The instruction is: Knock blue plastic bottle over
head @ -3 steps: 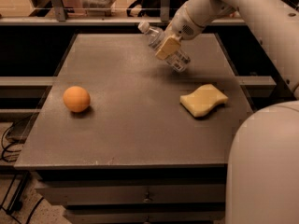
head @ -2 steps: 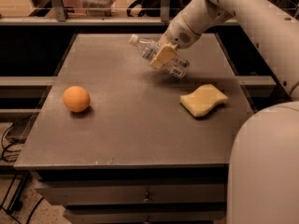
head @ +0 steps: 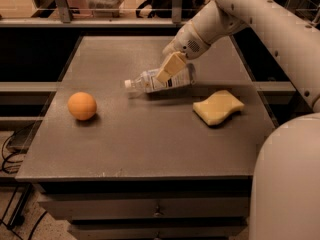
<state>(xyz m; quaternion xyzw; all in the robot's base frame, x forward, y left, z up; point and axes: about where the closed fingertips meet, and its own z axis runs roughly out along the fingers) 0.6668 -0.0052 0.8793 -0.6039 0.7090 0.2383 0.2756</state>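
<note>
Against the earlier frames, the blue plastic bottle has dropped from a steep tilt and now lies on its side at upper centre of the table, with its white cap pointing left. The gripper has come down with it and sits over the bottle's middle, hiding part of the label. Whether it clasps the bottle or only presses against it cannot be told. An orange ball rests well apart at left. A yellow sponge lies near the bottle's base at right. The robot's pale body blocks the lower right corner.
</note>
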